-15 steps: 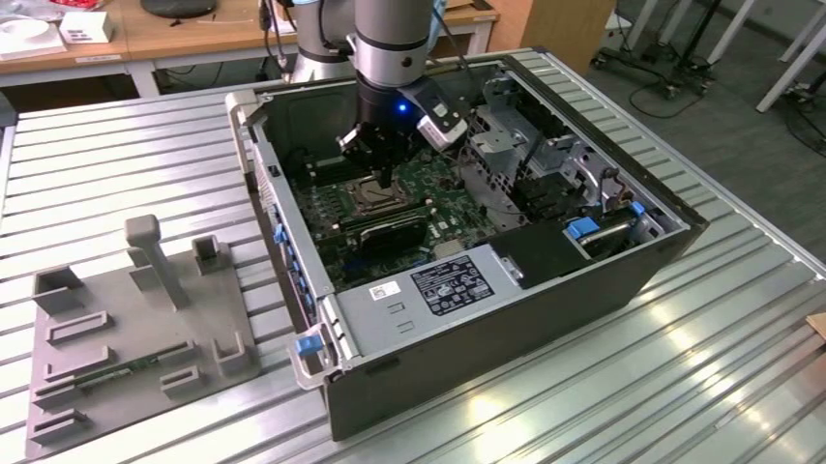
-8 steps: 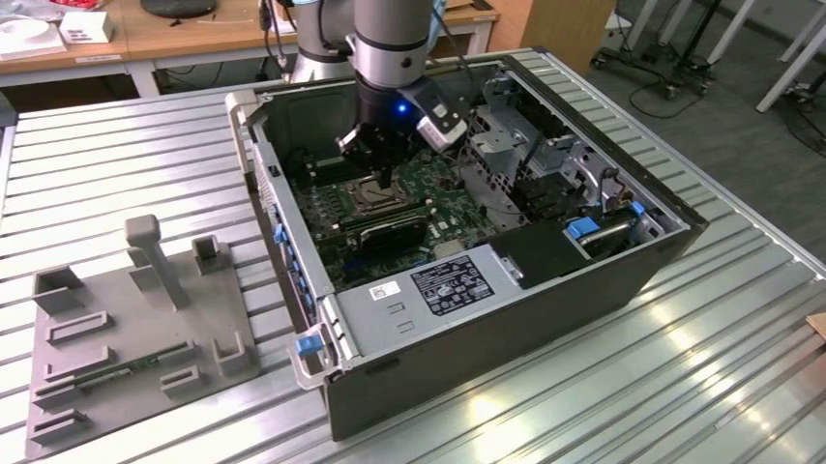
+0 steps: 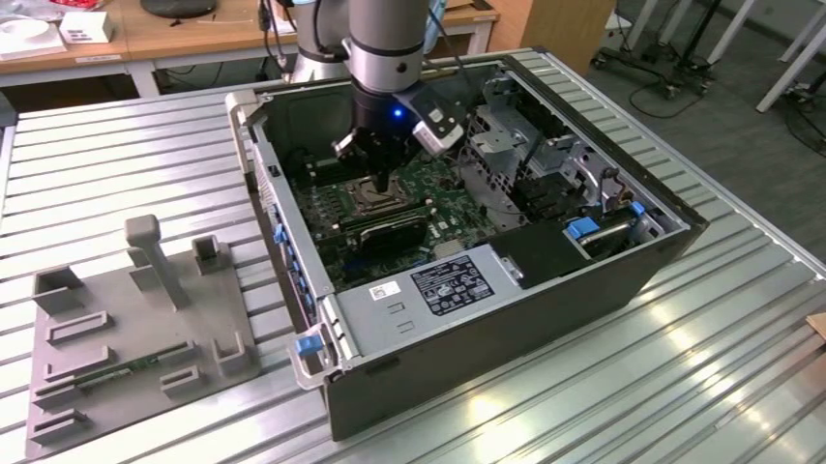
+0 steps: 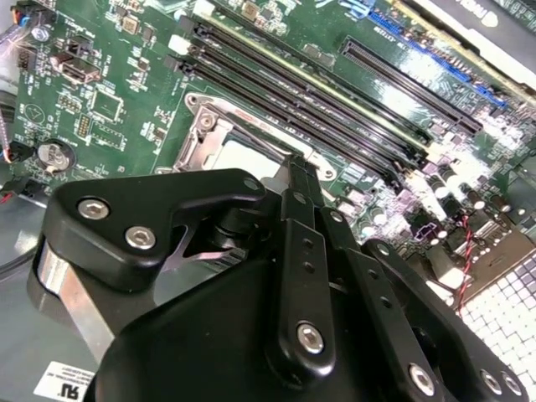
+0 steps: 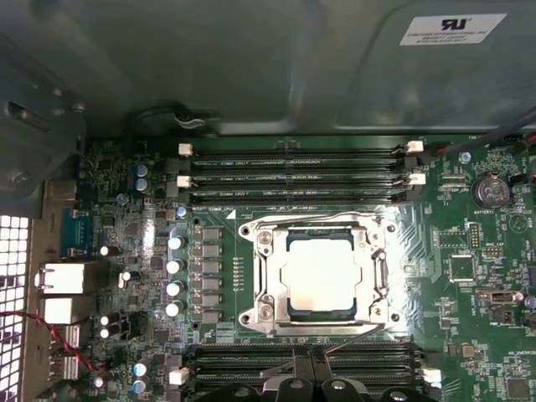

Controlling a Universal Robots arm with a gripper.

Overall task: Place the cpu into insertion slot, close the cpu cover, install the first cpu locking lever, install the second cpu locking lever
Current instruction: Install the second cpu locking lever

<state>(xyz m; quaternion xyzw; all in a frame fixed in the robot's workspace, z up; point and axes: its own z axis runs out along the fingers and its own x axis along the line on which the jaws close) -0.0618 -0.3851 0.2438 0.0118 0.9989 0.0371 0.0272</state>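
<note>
The cpu, a silvery square chip, lies in the insertion slot on the green motherboard. Flat around the chip lies the cpu cover, a metal frame with a cut-out middle. A thin locking lever runs slantwise along the slot's edge nearest my fingertips. My gripper is shut, its black tips just beside that lever at the slot's rim. In the second wrist view the gripper points down at the cover and the cpu. The exterior view has the gripper low inside the open case, over the slot.
Long black memory slots flank the socket on two sides. The case walls, a drive cage and a labelled power supply box hem in the board. A grey fixture plate lies on the slatted table at the exterior view's left.
</note>
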